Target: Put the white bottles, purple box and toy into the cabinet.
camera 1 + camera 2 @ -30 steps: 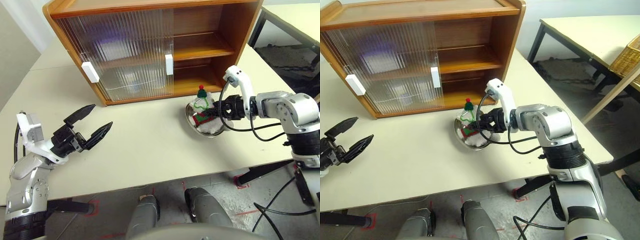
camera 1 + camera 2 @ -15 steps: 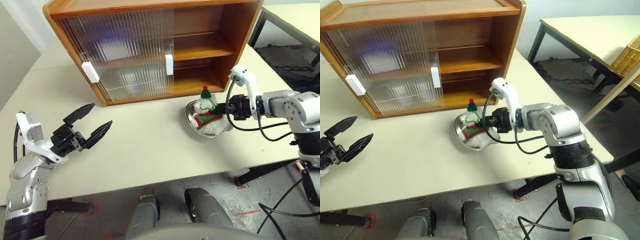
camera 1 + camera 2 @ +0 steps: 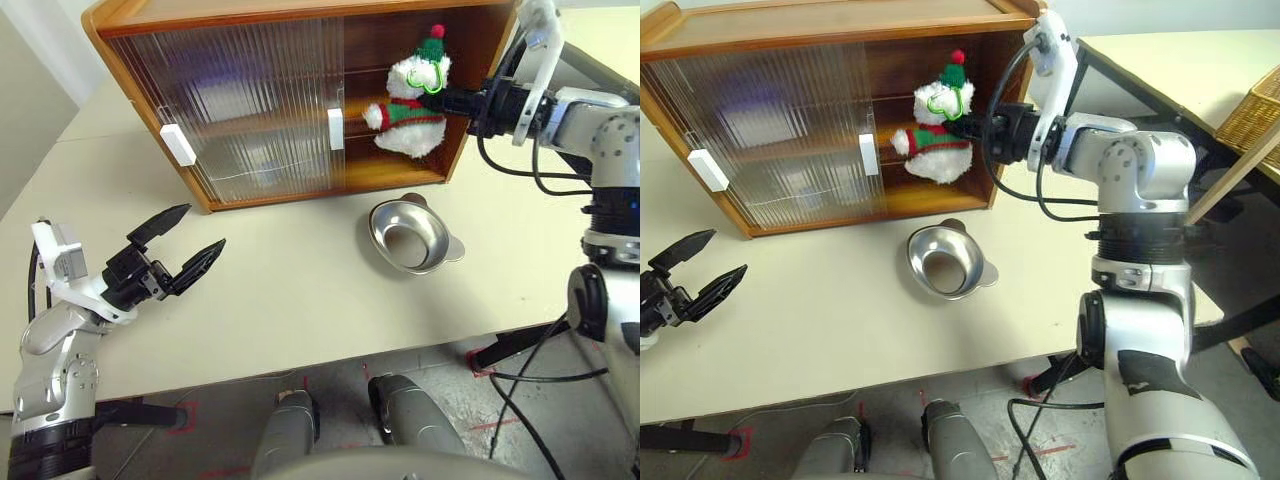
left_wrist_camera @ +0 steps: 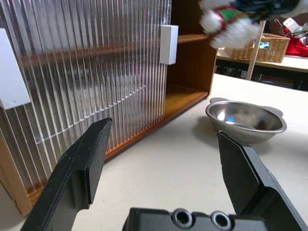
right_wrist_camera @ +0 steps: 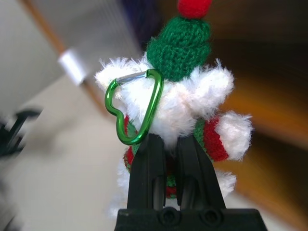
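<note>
Right eye view: wicker basket (image 3: 1252, 120) on neighbouring table (image 3: 1170, 62).

A: What is the toy (image 3: 408, 105) wearing?
B: White plush, red-and-green sweater, green hat with a red pompom.
A: And the cabinet (image 3: 250, 20)?
B: Orange-brown wood; the bowl (image 3: 408, 236) is shining silver.

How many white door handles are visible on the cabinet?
2: one handle on the left sliding door, one handle at the right door's edge, beside the open section of the cabinet.

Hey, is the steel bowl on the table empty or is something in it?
Empty. The steel bowl shows only bare metal inside; the toy hangs in the right gripper, at the cabinet's open side.
</note>
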